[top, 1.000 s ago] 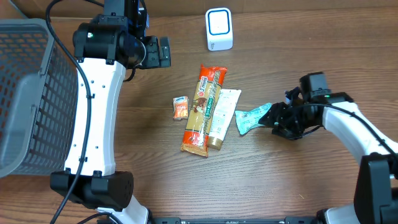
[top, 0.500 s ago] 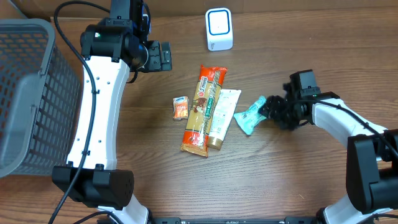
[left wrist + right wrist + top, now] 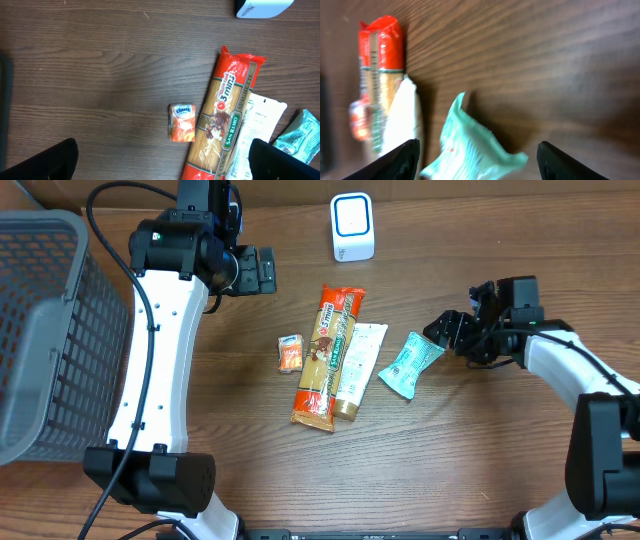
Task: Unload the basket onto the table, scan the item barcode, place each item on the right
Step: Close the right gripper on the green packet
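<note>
Pick-up looks the step in hand: the packet lies loose on the desk just left of the spread, empty right gripper, which next must pinch it and carry it to the far scanner.

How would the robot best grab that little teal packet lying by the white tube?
Probably across its narrow width near the upper right end, coming from the right. The teal packet lies flat and slanted, that end faces the right fingers, which stand open, and the white tube lies close on its other side.
</note>
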You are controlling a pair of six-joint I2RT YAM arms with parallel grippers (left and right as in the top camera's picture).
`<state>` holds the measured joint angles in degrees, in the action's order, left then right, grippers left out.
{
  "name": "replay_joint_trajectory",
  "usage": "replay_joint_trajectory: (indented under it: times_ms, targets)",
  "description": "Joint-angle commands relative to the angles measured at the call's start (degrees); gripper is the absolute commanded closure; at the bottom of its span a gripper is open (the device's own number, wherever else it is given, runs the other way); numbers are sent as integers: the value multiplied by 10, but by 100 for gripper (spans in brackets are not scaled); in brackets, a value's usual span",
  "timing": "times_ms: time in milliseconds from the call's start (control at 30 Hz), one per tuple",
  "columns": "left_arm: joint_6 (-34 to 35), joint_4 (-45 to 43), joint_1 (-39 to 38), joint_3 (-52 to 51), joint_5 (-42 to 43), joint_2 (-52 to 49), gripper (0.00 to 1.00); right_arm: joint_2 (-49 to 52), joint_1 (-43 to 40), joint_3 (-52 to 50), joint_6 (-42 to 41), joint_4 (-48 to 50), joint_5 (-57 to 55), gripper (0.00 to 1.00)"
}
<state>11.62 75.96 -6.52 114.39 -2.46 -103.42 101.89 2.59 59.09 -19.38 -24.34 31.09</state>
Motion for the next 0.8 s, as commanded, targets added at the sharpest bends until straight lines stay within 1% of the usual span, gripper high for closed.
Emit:
replay_joint_trajectory:
  times_ms: [0, 100, 200, 267, 333, 400, 500, 600, 633, 700, 767]
  targets:
    - [4, -1, 1, -2, -9, -4, 0, 1, -5, 15, -74, -52, 80, 26]
    - [4, -1, 1, -2, -9, -4, 0, 1, 19, 9, -75, -97, 79, 28]
    - [4, -1, 1, -2, -9, -4, 0, 2, 63, 9, -72, -105, 54, 30]
    - [4, -1, 1, -2, -9, -4, 0, 2, 94, 9, -80, -99, -5, 31]
    - [4, -1, 1, -2, -9, -4, 0, 3, 116, 9, -114, -101, -71, 31]
    - [4, -1, 1, -2, -9, -4, 0, 4, 125, 9, -124, -98, -102, 30]
    - [4, -1, 1, -2, -9, -4, 0, 4, 117, 9, -114, -92, -102, 30]
    - [4, -1, 1, -2, -9, -4, 0, 3, 91, 23, -31, -96, -67, 30]
    - [4, -1, 1, -2, -9, -4, 0, 3, 80, 37, 14, -106, -57, 30]
    - [4, -1, 1, -2, -9, -4, 0, 3, 63, 67, 76, -131, -58, 30]
    - [4, -1, 1, -2, -9, -4, 0, 3, 47, 103, 141, -150, -77, 27]
